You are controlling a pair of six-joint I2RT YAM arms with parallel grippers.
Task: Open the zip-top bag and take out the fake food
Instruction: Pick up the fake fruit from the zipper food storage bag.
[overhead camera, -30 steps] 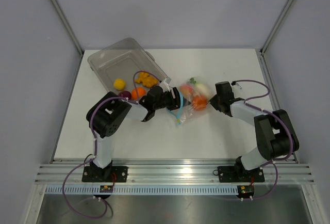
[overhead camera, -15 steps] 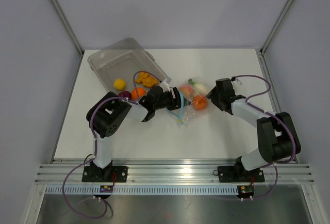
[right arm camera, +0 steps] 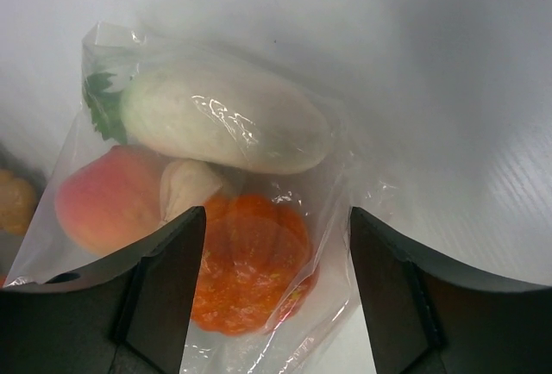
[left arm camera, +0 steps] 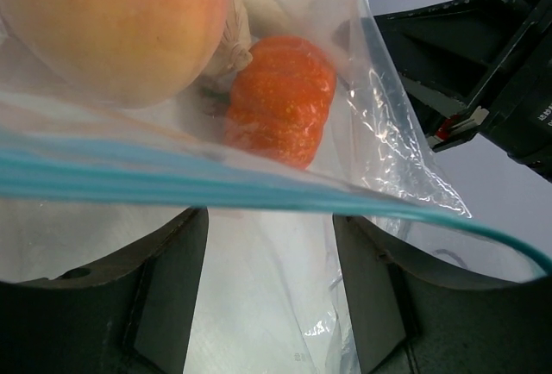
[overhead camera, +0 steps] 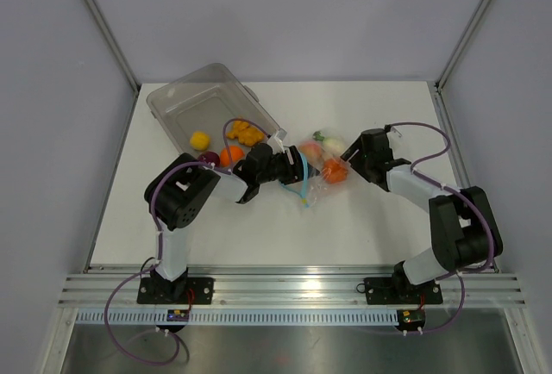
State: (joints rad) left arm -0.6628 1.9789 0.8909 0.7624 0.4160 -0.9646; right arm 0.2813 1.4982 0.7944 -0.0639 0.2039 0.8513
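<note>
both stand fingers apart: my left pincer sits at the blue zip strip, frame centre. beyond it the zip-top bag stretches rightward, fake food bunched at its far end, nearer my right pincer.

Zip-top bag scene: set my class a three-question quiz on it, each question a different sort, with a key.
1. True or false: the pumpkin lies inside the bag.
2. The bag's zip strip is: A red, B blue, C green.
3. Fill in: the tub stands nearer the ___ arm.
Key: 1 true; 2 B; 3 left.
</note>
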